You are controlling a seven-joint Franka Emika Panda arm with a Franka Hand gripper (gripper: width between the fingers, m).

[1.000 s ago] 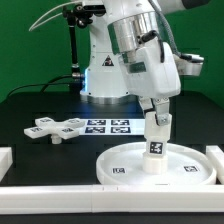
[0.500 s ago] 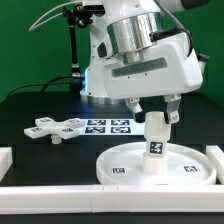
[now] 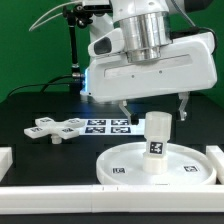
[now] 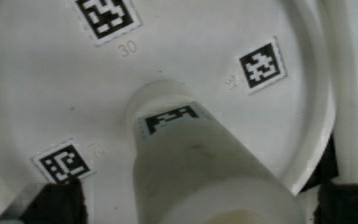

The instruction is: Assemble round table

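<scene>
Claw (image 3: pixel 153 110) has let go, jaws spread wide above post (image 3: pixel 156 142), which stands upright on disc (image 3: pixel 120 168) hub. Risk: if post is only loosely seated, a finger brushing it could tip it.

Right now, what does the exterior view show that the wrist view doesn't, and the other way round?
Only the exterior view shows the flat cross piece lying beside the marker board, and the whole gripper, open above the post. Only the wrist view looks down along the post onto its top end, close up. Both show the post standing upright at the middle of the disc.
</scene>
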